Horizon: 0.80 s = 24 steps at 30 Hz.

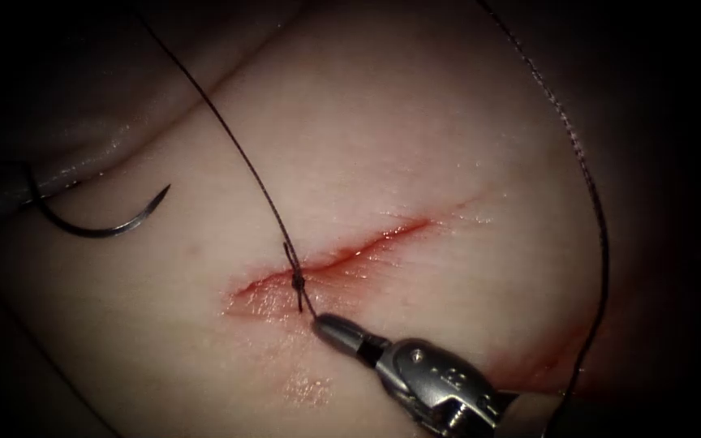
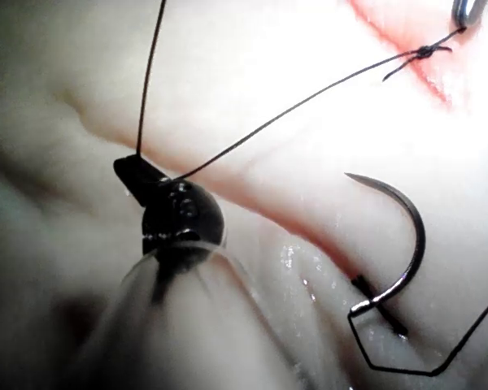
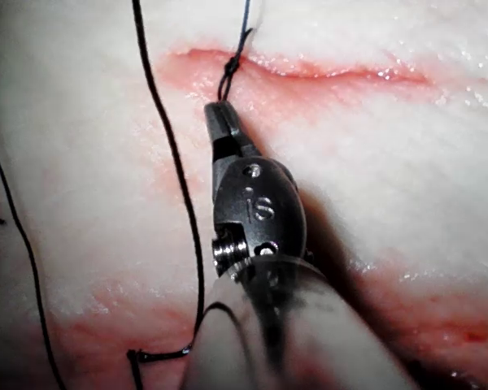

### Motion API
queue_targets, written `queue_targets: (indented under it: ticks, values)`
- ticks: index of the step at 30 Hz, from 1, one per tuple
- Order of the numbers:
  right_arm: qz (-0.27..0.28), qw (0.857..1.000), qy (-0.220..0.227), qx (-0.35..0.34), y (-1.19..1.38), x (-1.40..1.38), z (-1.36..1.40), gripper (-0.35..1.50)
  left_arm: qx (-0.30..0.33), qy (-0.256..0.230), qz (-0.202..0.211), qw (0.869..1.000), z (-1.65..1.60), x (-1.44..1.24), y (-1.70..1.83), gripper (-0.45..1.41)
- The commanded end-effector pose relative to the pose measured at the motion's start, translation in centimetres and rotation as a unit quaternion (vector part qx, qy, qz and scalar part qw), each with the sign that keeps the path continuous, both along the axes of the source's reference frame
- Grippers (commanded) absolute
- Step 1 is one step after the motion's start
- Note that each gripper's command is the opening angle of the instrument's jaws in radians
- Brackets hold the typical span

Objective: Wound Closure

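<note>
Tissue: pale pork belly slab, with a fold along its far left edge.

Cut: slanted reddish line through the middle of the tissue, rising toward the right, with red fluid pooled at its lower left end.

Right tool: enters from the lower right, jaws pressed together on the thread just below the knot. Its tip sits at the near edge of the cut, at the left end. Right wrist view agrees: right tool is closed, with the strand running from it up to the cut.

Left tool: seen in the left wrist view, jaws clamped on the thread. One strand runs from it taut to the knot; another goes up out of frame.

Thread: a second long strand arcs down the right side of the tissue.

Needle: curved, lying free on the tissue surface, well left of the cut, near the fold. Point is up and bare; neither tool holds it. Thread trails from its swaged end.

Knot: small, sitting on the cut's left end, with short tails sticking out.
</note>
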<state>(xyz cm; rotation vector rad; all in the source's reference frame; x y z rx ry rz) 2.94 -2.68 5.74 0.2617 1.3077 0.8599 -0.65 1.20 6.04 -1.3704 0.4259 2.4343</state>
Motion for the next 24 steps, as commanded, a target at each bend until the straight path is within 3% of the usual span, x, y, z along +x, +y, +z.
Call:
queue_targets:
  ticks: [1,6,13,16,19,24]
  values:
    - [0.002,1.0,0.002,0.005,-0.04,0.07,-0.03,1.06,0.002,-0.027,0.011,1.0,-0.05,-0.22,-0.13,-0.45]
    - [-0.012,1.0,0.024,0.012,0.01,0.01,-0.18,1.4,0.015,-0.079,0.026,0.996,-0.32,-0.52,-0.5,-0.45]
    - [-0.039,0.998,0.052,0.024,0.1,-0.06,-0.34,1.41,0.026,-0.109,0.038,0.993,-0.56,-0.66,-0.75,-0.45]
    - [-0.063,0.996,0.065,0.019,0.2,-0.05,-0.4,1.26,0.028,-0.122,0.043,0.991,-0.69,-0.76,-0.91,-0.45]
    - [-0.096,0.993,0.066,0.009,0.32,0.0,-0.4,0.71,0.031,-0.131,0.047,0.99,-0.79,-0.84,-1.05,-0.45]
    - [-0.128,0.99,0.061,-0.025,0.47,0.1,-0.32,0.54,0.037,-0.135,0.063,0.988,-0.93,-0.94,-1.24,-0.45]
